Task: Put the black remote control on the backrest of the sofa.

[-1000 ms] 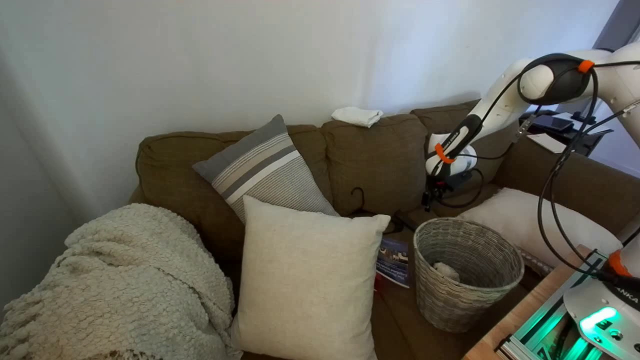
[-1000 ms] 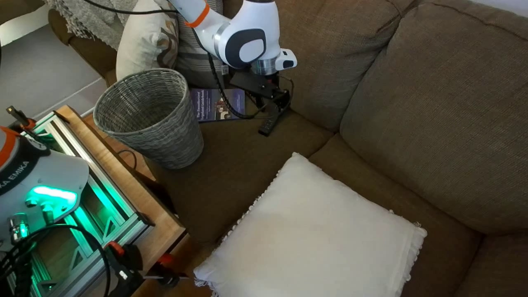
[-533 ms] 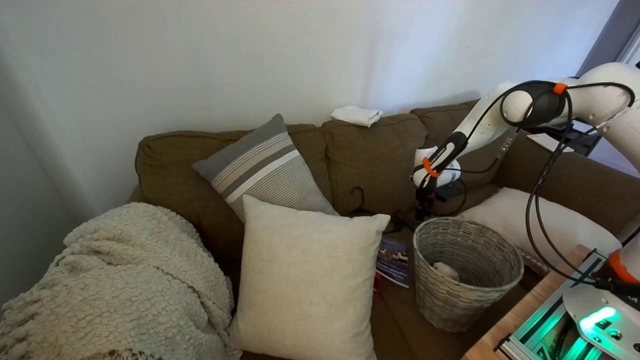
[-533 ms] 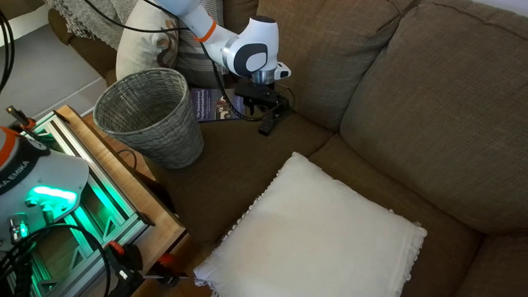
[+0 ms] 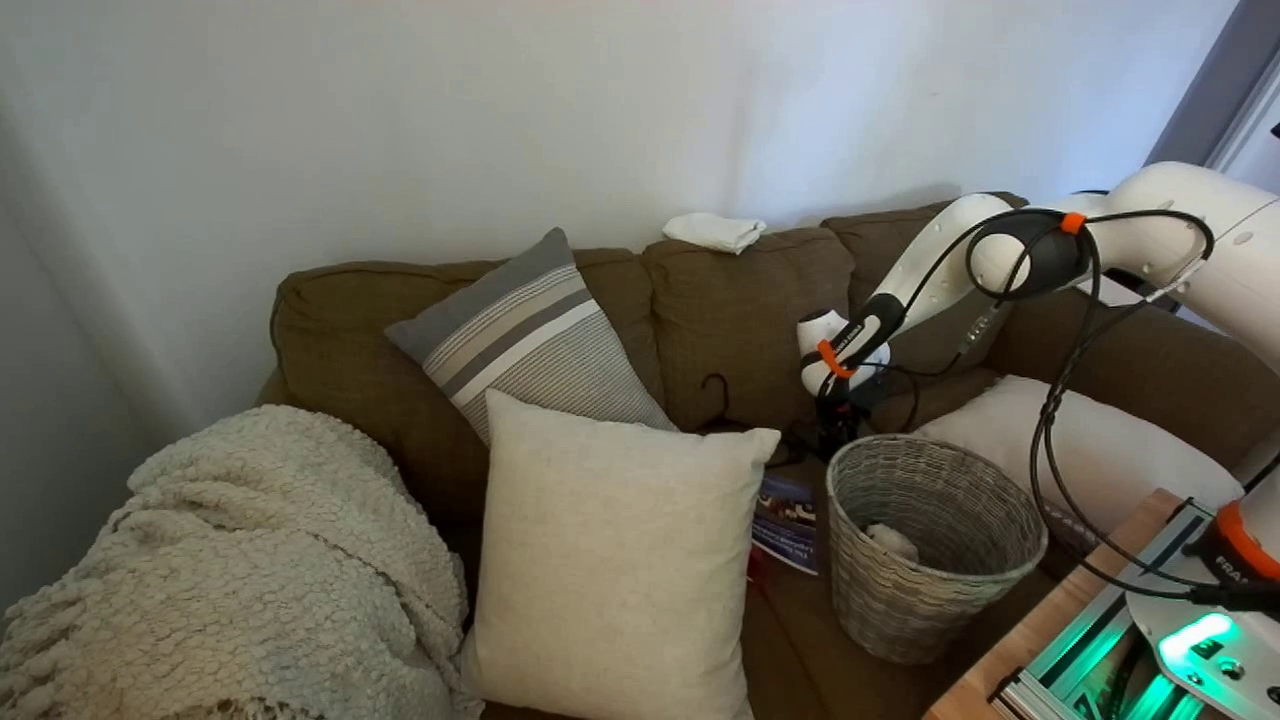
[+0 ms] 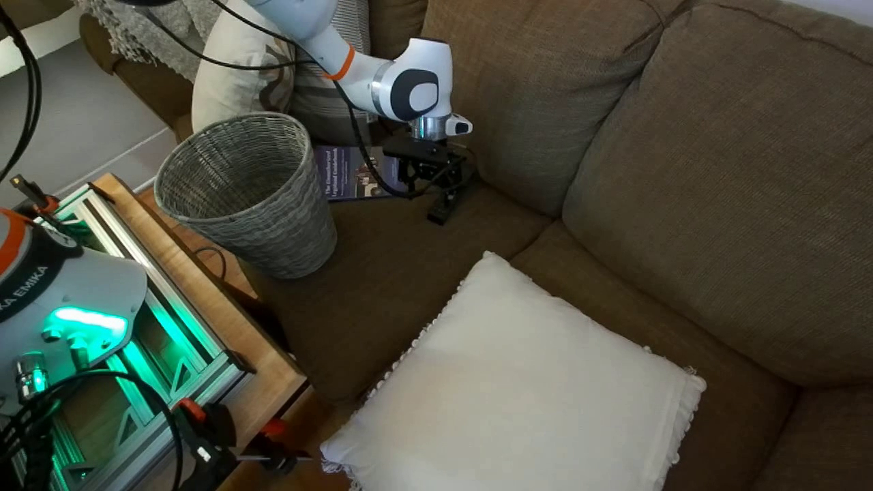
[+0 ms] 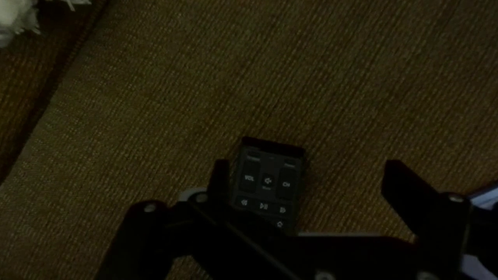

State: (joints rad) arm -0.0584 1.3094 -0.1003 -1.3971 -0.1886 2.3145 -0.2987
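Over the brown fabric seat cushion [image 6: 389, 273], the Robotiq gripper [image 7: 307, 170] gapes wide, holding nothing; on that cushion the black remote control [image 7: 267, 182] lies between its fingers [image 7: 219, 182], much nearer the one at left in the wrist view (contact and height unclear), long axis roughly square to the closing direction.

Brn sofa seat [image 6: 382, 300] w/ blk remote [image 7: 268, 181], wht pillow [image 6: 518, 389], mag [image 6: 346, 179], bskt [image 6: 293, 225]
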